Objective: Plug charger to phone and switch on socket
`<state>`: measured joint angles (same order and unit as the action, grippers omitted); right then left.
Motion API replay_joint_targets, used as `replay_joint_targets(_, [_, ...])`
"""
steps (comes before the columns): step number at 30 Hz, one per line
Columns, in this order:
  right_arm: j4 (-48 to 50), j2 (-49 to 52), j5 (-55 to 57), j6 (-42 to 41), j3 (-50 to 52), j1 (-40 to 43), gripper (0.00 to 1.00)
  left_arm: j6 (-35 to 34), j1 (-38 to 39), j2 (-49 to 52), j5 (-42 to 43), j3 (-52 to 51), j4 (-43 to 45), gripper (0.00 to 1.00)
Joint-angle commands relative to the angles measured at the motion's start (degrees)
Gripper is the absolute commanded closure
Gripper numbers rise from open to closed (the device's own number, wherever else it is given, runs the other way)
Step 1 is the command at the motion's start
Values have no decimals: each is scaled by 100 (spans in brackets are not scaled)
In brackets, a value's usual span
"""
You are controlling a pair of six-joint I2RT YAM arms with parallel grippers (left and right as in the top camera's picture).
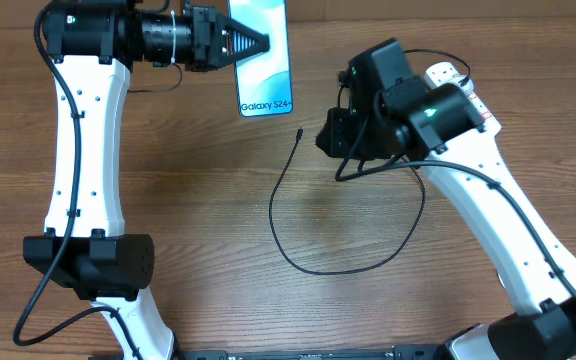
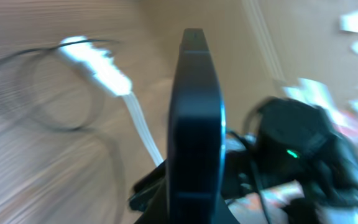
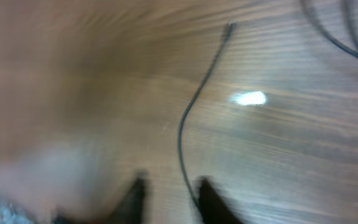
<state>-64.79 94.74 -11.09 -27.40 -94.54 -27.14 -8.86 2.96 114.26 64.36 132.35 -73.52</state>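
The phone [image 1: 266, 70] with a lit blue-teal screen reading "Galaxy S24+" is held up above the table's far part. My left gripper [image 1: 253, 44] is shut on it. In the left wrist view the phone [image 2: 194, 118] stands edge-on between the jaws. The charger's thin black cable [image 1: 298, 250] loops over the table's middle, and its connector tip [image 1: 299, 131] lies free below the phone. My right gripper [image 1: 326, 140] hovers just right of the tip. In the right wrist view it [image 3: 169, 199] is open, with the cable [image 3: 185, 124] running beside the right finger and the tip [image 3: 230, 28] farther off. The white socket [image 1: 448, 72] is mostly hidden behind the right arm.
The wooden table [image 1: 198, 200] carries everything but the phone. In the blurred left wrist view the white power strip [image 2: 98, 65] with its thick white cord [image 2: 142, 127] shows on the left, and the right arm's black body [image 2: 303, 149] on the right.
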Motion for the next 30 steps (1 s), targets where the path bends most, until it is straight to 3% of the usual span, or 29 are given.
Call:
replay_joint_targets(1, [474,46,570,-743,313,-11,38,-645,-74,-15,-2350,11,-190,96])
replay_joint_targets(5, [356,708,350,-400,-114,-76,21,-879,-66,-15,-3779,11,-459,96])
replay_joint_targets(13, [-798,2702,682,-254,-2365,-129,19,-879,-35,-15,-4572,11,-708,96])
replay_joint_targets(17, [-872,3512,767,-411,-3235,-129,20,-874,-33,-15,-4658,11,-835,96])
replay_joint_targets(23, [-553,4120,1596,-1368,-3303,-221,39,-872,-33,-15,-4697,11,-977,96])
replay_joint_targets(30, [-398,4607,1996,-1744,-3300,-503,54,-868,-33,-15,-4699,11,-1008,96])
